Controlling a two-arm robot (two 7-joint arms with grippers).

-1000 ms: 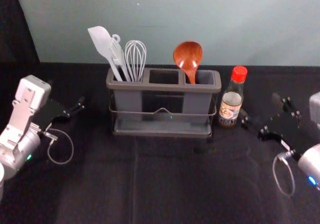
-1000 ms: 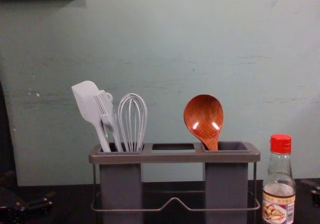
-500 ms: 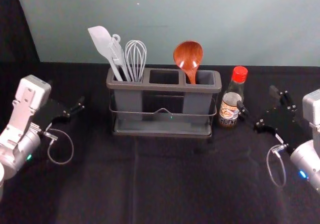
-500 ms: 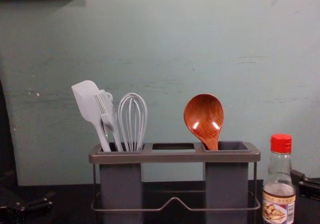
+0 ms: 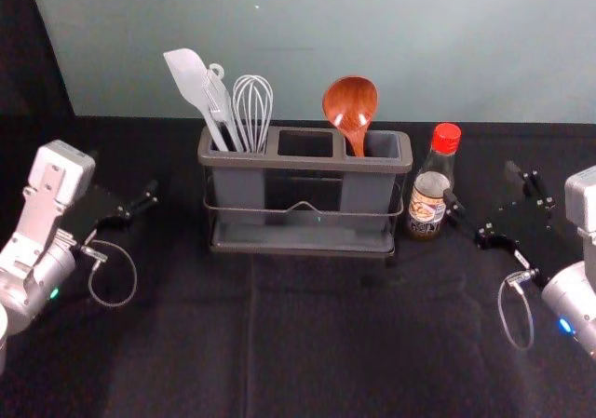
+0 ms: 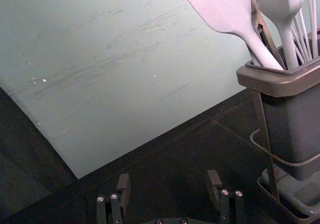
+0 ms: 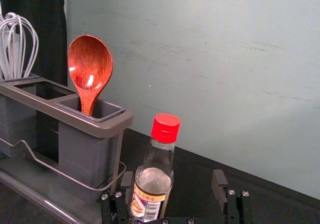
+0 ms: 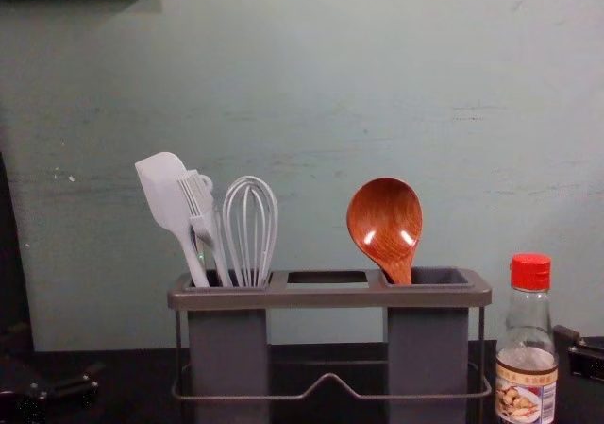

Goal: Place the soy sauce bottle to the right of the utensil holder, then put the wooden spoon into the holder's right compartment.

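Soy sauce bottle [image 5: 428, 206] upright on worktop [image 5: 307, 343], right of centre in head view, just beside the right end of utensil holder [image 5: 305, 164]. Wooden spoon [image 5: 350, 104] is in the right compartment [image 5: 383, 144], bowl up, handle down inside. Spatula [image 5: 189, 75] and whisk [image 8: 249, 235] sit in the left compartment. Both goals look met, so 2 of 2 by my read.

Right pincer [image 7: 173, 177]: mid-right in head view, 2 fingers spread wide, no grip on anything. It's the nearer one. Bottle lies toward frame left of it, long axis vertical, off-centre and close to 1 finger; can't tell if that finger touches the glass.

Left pincer [image 6: 168, 178]: left side of head view, fingers wide apart, nothing held, parked well apart from the bottle.

Next is probably right arm backing off toward frame right, straight out, no sideways sweep. Risk: near finger clips the bottle and tips it or pushes it into the holder. Spoon needs no more handling, I'd say.
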